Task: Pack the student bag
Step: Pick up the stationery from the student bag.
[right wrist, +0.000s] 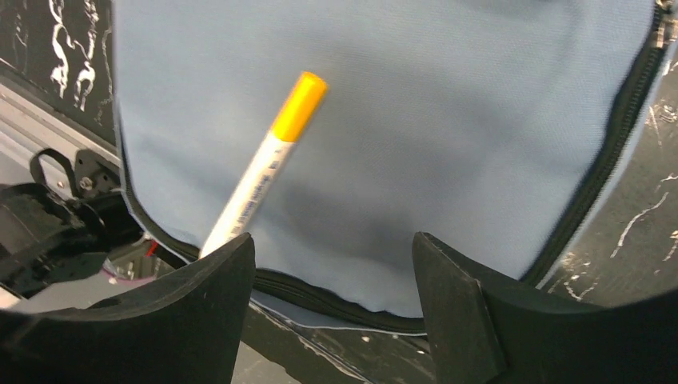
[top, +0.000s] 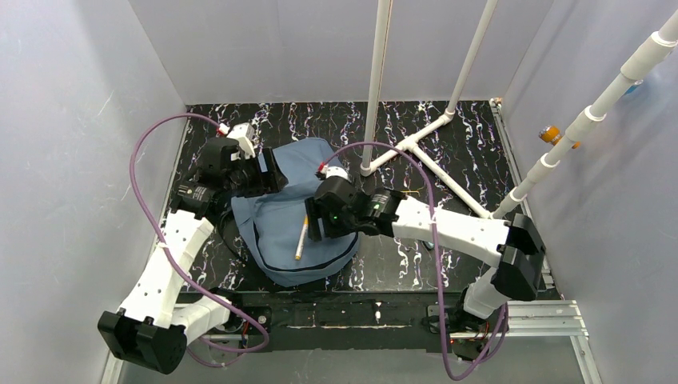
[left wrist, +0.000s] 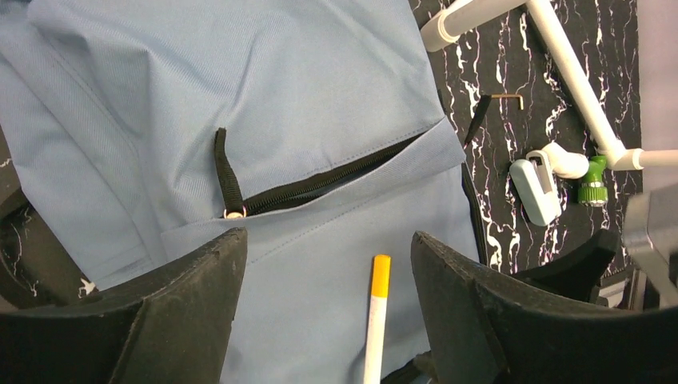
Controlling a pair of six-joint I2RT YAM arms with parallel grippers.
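Blue bag (top: 280, 216) flat on black marbled bench (top: 456, 128), approx. centre, between both arms, rounded end toward near edge. White marker (top: 301, 238) w/ orange cap lying loose on top of bag fabric, cap end pointing away from arm bases.

L gripper (top: 270, 172) above bag's far-left part, jaws spread wide, nothing between. In L wrist view: gripper (left wrist: 328, 244) released, fingers (left wrist: 192, 296) framing bag (left wrist: 304, 80). Dark pocket zip (left wrist: 336, 172) slanting across front, black pull strap (left wrist: 228, 172) at its left end. Marker (left wrist: 376, 312) cap-up between the two fingers in the picture, lying on fabric, not gripped.

R gripper (top: 316, 222) over bag's right side, just beside marker. In R wrist view: gripper (right wrist: 332, 244) released too, jaws wide. Marker (right wrist: 264, 172) slanting, orange cap up-right, lower end passing behind finger (right wrist: 184, 320) at picture left; touching or not, cannot tell. Bag (right wrist: 448, 120) filling most of view, dark edge zip (right wrist: 608, 160) along its right side, bench (right wrist: 640, 240) beyond.

White pipe frame (top: 416, 152) on bench, right of bag. Near pipe in L wrist view: small pale item (left wrist: 534, 190) and small green item (left wrist: 593, 182), too small to ID.
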